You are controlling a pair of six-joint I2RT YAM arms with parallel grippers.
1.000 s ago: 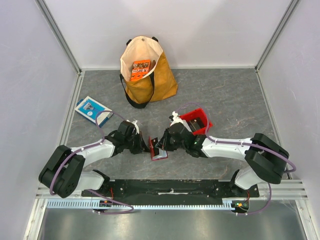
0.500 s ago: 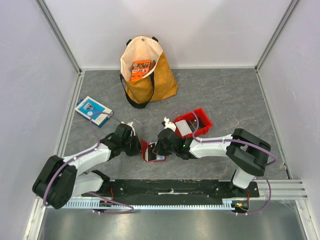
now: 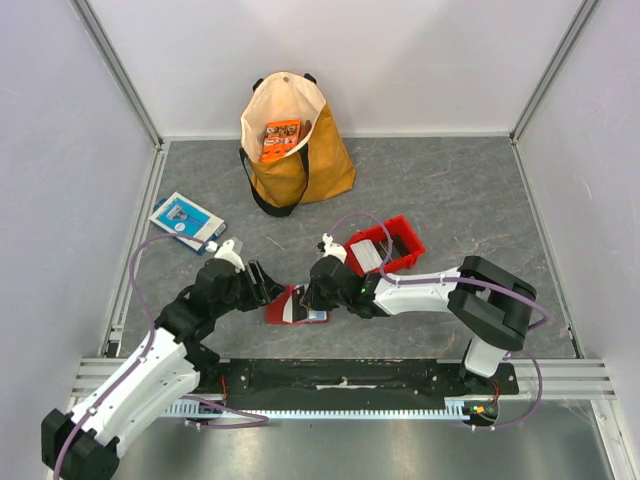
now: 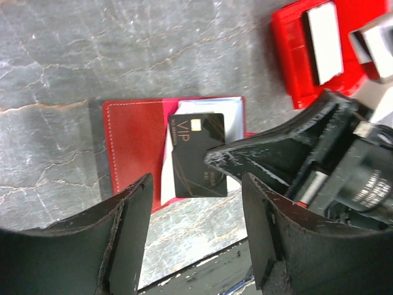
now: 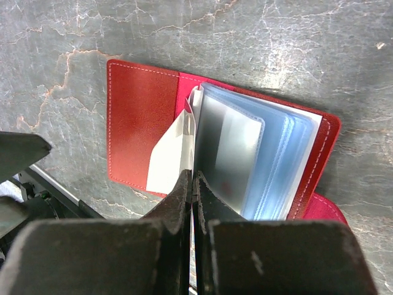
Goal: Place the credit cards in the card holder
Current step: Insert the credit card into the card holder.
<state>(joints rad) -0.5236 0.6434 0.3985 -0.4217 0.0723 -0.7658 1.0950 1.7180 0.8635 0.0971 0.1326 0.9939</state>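
Credit card, dark grey thin plastic w/ VIP print [image 4: 193, 157], sits over the fold of a small red folding card holder [image 5: 141, 123], lying open on grey marbled tabletop [image 5: 73, 37] betw. both arms. Right claw [image 5: 193, 177] is closed, apparently pinching that card's edge. Left claw [image 3: 266, 283] gapes wide, holding nothing, just beside holder. Whitish card [image 5: 167, 163] pokes from a pocket. Cards look light, stiff, slick, so best pinched by a short edge. Holder's clear floppy sleeves [image 5: 245, 153] prob. need steadying.
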